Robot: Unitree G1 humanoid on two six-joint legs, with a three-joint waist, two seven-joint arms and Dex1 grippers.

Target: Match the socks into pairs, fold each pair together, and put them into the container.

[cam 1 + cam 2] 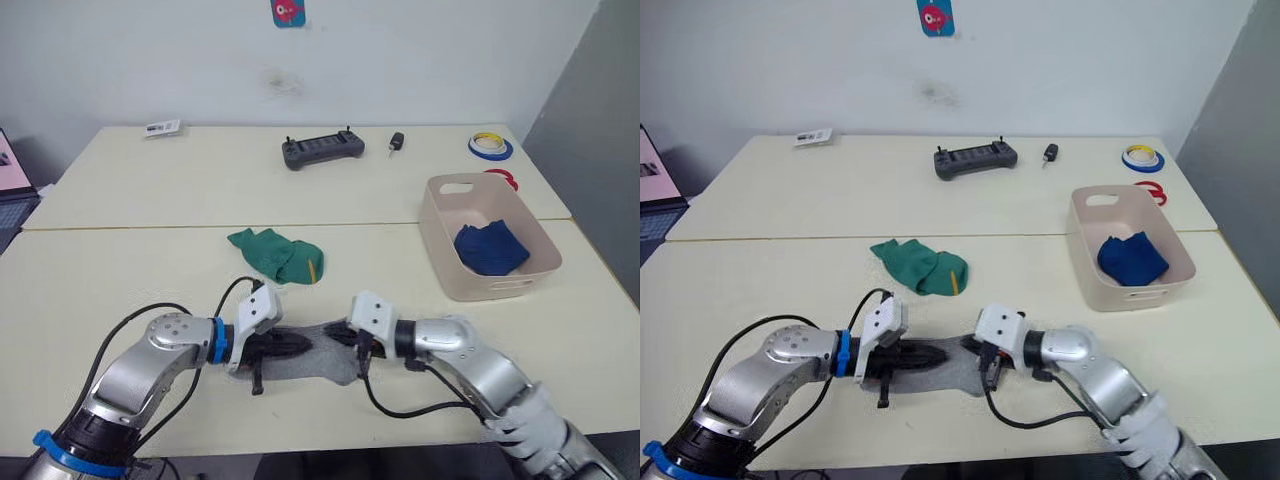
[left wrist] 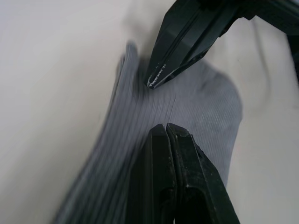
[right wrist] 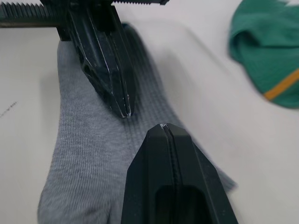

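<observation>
While both arms sit low over the desk (image 1: 120,290), log the scene as follows.

Grey socks: the grey socks (image 1: 322,352) lie flat at the near edge, apparently stacked as one strip; whether it is two layers you cannot tell for sure.
Long axis: runs left to right, from one gripper to the other, so each arm has one end in front of it.
Left gripper: the left gripper (image 2: 164,133) has its jaws pressed together, tips resting on the ribbed half; no cloth shows between them, so read it as closed and empty.
Right gripper: the right gripper (image 3: 164,133) also has its jaws together, tips on the sock's other half, nothing pinched that you can see.
Gap: the two sets of tips point at each other over the middle of the strip, near but not touching.
Nearer arm: neither; the sock lies under both.
Green socks: the green socks (image 1: 278,255) lie bunched just behind the grey ones, yellow mark showing.
Blue pair: the blue pair (image 1: 490,246) is already in the container (image 1: 438,245), well to the right.
Judgement: for the fold, carry one end along the long axis over the other; the right arm then has the shorter reach to the container.
</observation>
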